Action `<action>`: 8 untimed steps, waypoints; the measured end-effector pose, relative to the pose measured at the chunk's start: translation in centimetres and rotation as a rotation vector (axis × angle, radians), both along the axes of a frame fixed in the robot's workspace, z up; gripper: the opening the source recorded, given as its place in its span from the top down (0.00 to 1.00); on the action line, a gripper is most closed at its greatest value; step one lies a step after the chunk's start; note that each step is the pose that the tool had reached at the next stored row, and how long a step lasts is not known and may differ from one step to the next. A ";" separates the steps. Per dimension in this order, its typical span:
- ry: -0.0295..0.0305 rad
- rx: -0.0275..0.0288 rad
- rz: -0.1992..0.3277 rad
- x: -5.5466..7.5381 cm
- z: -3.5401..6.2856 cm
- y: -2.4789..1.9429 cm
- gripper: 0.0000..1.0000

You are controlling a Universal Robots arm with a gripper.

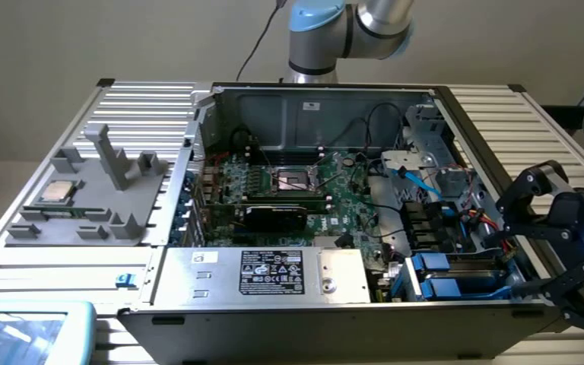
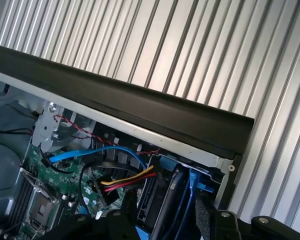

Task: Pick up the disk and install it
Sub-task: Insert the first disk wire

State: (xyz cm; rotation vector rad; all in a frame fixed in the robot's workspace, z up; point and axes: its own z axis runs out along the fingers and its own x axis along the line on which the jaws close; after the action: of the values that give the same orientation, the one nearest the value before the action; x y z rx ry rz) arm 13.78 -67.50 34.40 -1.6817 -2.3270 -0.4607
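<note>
Hand point(image 1: 515, 247) at the exterior view's right, jaws spread wide

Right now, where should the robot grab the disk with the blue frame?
Probably by the blue carrier end of the disk, coming from above. It sits down in the corner bay, with the case wall and cables close beside it, so only its top looks free.

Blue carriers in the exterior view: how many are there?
2 blue carriers, in the case at the exterior view's lower right: one farther back, one nearer the camera. More may be hidden.
</note>
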 end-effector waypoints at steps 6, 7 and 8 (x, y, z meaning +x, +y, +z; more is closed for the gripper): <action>0.0000 0.0204 0.000 0.1 -0.77 0.06 0.42; 0.0000 0.0211 0.001 0.1 -0.93 0.06 0.42; 0.0000 0.0218 0.001 0.1 -1.00 0.06 0.42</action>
State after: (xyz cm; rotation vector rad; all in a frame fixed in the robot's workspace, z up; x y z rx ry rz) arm 13.85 -67.44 33.40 -1.6709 -2.3141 -0.4842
